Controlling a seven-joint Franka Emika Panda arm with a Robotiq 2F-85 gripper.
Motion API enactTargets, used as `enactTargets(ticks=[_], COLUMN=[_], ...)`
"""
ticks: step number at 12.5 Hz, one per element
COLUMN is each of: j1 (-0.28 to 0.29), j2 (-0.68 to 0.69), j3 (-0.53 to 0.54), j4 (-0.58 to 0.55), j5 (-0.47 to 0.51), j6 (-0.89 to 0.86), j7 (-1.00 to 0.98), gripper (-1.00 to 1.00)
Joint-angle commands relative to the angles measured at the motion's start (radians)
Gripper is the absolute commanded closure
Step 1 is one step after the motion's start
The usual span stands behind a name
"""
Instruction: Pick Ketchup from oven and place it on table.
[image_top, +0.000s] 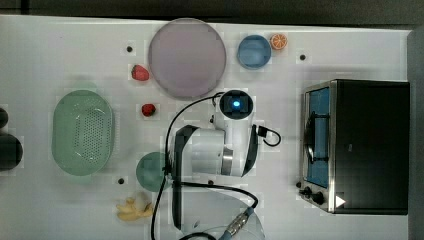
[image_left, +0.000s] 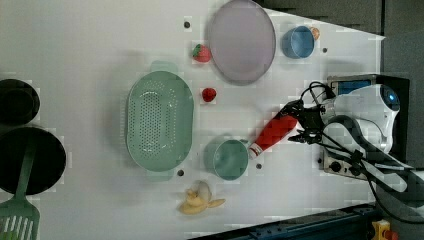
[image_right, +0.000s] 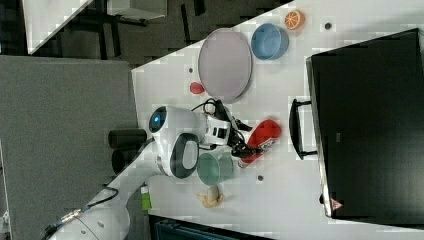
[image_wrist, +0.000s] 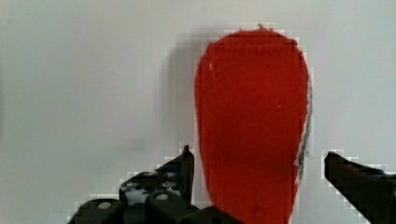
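- No text, brand name or number was legible.
- A triangular warning sign (image_right: 335, 204) stood on the oven (image_right: 370, 125) top; its symbol was unreadable.

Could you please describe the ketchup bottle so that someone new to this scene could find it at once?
On the white table, look between the toaster oven and the teal cup in the left view. The ketchup bottle lies there on its side. It is long and red with a white cap, unlike the small round strawberries.

Top view straight down over the counter (image_top: 60, 50); left and right views high, oblique, sharing it; wrist view close above.
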Motion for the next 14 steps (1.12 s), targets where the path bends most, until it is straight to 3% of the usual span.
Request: enactTargets(ticks=[1,6,10,14], j1=[0.022,0.024,0.027,0.025], j2=[-0.180,-0.353,-0.368,-0.370], j3=[-0.006,0.001,0.009,0.004], j4=[0.100,0.347,0.557,0.669], j5=[-0.004,-0.007,-0.009,-0.013], j6=[-0.065,-0.387,-0.629,-0.789], j7=[0.060,0.060,0.060,0.060], gripper=[-1.00,-1.00,-1.00,-1.00])
